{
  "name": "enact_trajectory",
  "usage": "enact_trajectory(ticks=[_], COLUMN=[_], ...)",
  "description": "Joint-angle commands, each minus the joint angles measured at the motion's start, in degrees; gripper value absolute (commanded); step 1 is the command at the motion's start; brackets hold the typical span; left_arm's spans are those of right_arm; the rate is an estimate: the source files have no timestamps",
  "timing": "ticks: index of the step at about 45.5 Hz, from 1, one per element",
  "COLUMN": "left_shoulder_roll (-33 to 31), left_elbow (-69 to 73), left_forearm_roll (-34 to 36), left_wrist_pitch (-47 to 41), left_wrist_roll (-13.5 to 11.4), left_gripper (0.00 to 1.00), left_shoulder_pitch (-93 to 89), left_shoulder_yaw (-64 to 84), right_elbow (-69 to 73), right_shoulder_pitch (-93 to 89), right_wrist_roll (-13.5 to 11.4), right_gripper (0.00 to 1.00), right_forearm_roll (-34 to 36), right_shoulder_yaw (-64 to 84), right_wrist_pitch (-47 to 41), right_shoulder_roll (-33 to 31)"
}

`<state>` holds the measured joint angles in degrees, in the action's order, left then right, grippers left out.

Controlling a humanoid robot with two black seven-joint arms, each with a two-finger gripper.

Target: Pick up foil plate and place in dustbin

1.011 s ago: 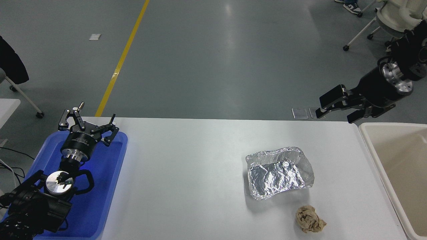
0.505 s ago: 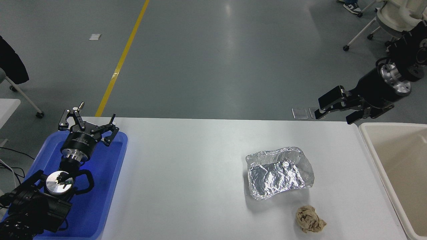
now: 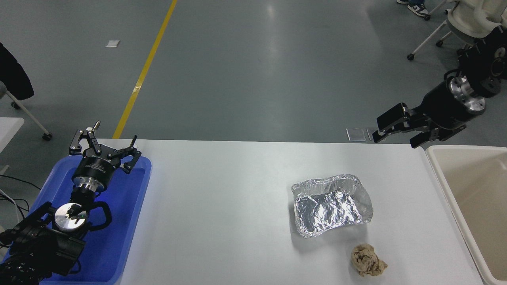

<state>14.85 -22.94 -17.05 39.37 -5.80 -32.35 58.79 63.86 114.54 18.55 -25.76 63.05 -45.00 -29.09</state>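
Two grippers read open on my feed: left gripper parked over the blue tray, right gripper empty past the table's far edge. Foil plate lies on the white table, beside the dustbin.

Foil plate on white table

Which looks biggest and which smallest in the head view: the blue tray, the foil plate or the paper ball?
1. blue tray, largest, though part is hidden under the left arm and cut off by the picture's edge
2. foil plate
3. paper ball, smallest
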Motion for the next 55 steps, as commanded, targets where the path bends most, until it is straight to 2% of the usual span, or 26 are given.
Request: enact_trajectory(ticks=[1, 37, 50, 55], left_shoulder_roll=[0.0, 0.0, 0.0, 0.0], left_elbow=[0.0, 0.0, 0.0, 0.0], left_forearm_roll=[0.0, 0.0, 0.0, 0.0], left_wrist_pitch=[0.0, 0.0, 0.0, 0.0], left_wrist_roll=[0.0, 0.0, 0.0, 0.0], left_gripper=[1.00, 1.00, 1.00, 1.00], left_shoulder_pitch=[0.0, 0.0, 0.0, 0.0], left_shoulder_yaw=[0.0, 0.0, 0.0, 0.0], right_elbow=[0.0, -0.2, -7.8, -10.2], right_shoulder_pitch=[0.4, 4.0, -10.5, -15.4], right_wrist_roll=[0.0, 0.0, -0.1, -0.2], right_gripper=[1.00, 1.00, 1.00, 1.00], right_forearm_roll=[6.2, 7.0, 5.8, 5.7], right_shoulder_yaw=[-0.2, -1.9, -1.3, -1.3], right_wrist_pitch=[0.0, 0.0, 0.0, 2.5], right_shoulder_roll=[0.2, 0.9, 3.3, 3.6])
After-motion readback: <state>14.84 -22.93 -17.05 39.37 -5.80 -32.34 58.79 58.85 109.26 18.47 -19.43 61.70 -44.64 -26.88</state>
